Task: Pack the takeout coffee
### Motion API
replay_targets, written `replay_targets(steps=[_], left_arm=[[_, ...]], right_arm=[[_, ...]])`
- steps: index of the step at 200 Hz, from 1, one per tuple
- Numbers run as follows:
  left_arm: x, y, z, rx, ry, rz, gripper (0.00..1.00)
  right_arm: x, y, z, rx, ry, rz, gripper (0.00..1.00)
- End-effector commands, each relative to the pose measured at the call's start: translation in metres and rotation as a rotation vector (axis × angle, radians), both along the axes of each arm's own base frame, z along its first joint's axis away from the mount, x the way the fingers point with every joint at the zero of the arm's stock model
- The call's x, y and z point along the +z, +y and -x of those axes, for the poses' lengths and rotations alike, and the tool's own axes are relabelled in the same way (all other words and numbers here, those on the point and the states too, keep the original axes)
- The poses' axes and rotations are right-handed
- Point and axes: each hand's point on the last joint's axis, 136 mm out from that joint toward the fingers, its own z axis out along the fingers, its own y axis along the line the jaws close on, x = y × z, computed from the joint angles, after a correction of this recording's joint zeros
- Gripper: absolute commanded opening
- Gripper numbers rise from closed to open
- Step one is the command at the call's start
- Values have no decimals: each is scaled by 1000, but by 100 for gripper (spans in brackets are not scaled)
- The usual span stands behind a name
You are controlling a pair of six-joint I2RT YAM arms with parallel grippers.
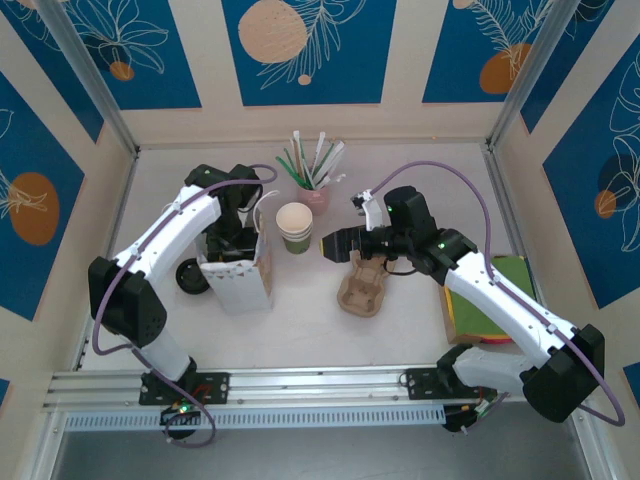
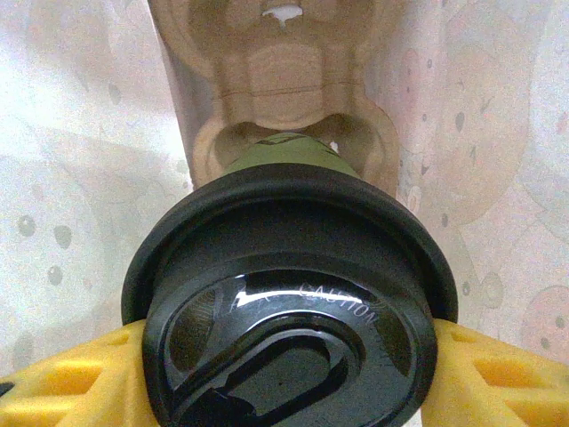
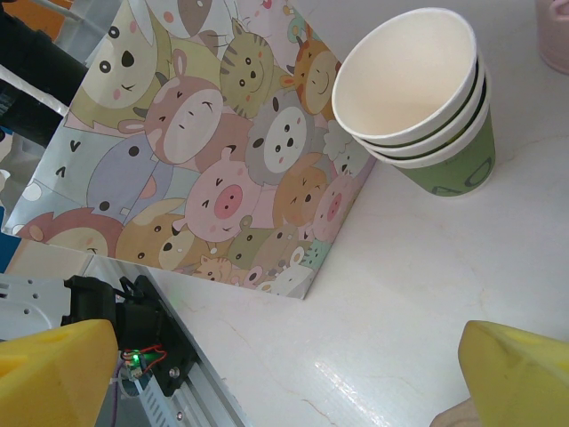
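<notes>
The takeout coffee (image 2: pixel 289 267), a green paper cup under a black lid, hangs inside the patterned paper bag (image 1: pixel 243 285). It is pinched at the lid's sides between the yellow fingers (image 2: pixel 67 382) of the left gripper (image 2: pixel 289 365). Its base meets the near well of a cardboard carrier (image 2: pixel 293 80) lying at the bottom of the bag, though whether it is fully seated cannot be told.

The step in hand appears to be seating the cup. Done well, the cup stays upright and goes straight down until it bottoms out in the well. The fingers should part only then and lift clear vertically, without catching the lid or the bag's thin walls, since a light bag could shift or tip.

The right gripper (image 3: pixel 284 374), spread wide and holding nothing, hovers over the table (image 1: pixel 300 330) beside the bag, near the stack of lidless cups (image 3: pixel 418 98).

The left wrist camera gives the cup's fit against the well, a relation the overhead camera cannot settle. The overhead camera supplies the layout: bag at left, stack and pink cup of straws (image 1: pixel 315 190) behind, and a second carrier (image 1: pixel 362 285) under the right arm. The right wrist camera adds the bag's cartoon-animal face, standing square on the table.
</notes>
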Motion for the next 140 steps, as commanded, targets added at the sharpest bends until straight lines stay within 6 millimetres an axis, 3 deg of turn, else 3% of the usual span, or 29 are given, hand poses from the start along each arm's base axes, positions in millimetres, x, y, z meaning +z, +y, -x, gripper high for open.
replay_targets(steps=[1, 140], left_arm=[[-3, 5, 4, -1, 29, -12, 56], [-4, 5, 4, -5, 33, -14, 56]], right_arm=[[1, -1, 3, 8, 9, -16, 99], [1, 0, 2, 9, 8, -16, 99]])
